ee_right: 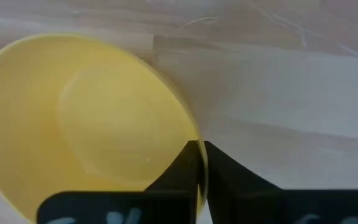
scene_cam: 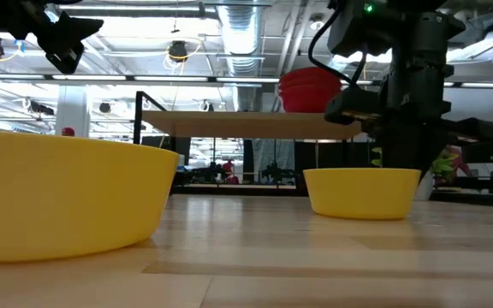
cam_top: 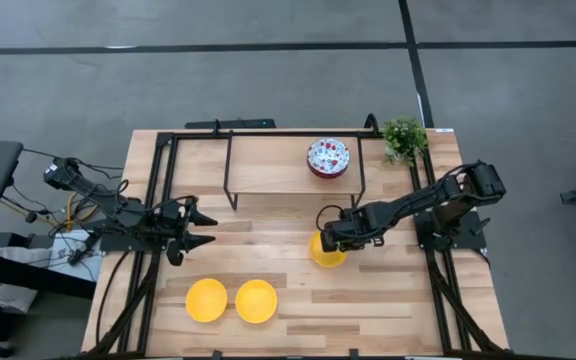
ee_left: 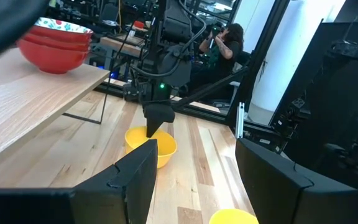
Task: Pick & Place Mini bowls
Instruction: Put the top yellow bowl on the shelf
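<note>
Three plain yellow mini bowls are on the table. One point(cam_top: 328, 253) is under my right gripper point(cam_top: 326, 238), which is shut on its rim. The two others point(cam_top: 206, 300) point(cam_top: 256, 301) sit side by side on their bases near the front edge. The white floral bowls with red outsides point(cam_top: 328, 157) are nested in a stack on the raised shelf point(cam_top: 268, 165). My left gripper point(cam_top: 208, 230) hovers open at the table's left, above the surface, pointing right toward the held bowl point(ee_left: 151, 148). My right gripper pinches the yellow bowl's rim point(ee_right: 194, 134), with one finger inside the bowl point(ee_right: 176, 168) and one outside. The fingers come from above, pointing down. The bowl stands upright with its base on the table point(scene_cam: 362, 214).
A black metal frame point(cam_top: 230, 170) carries the wooden shelf across the far half of the table. A small green plant point(cam_top: 405, 138) stands at the far right corner. Bare wood lies between the two arms. A person point(ee_left: 229, 37) is in the room beyond.
</note>
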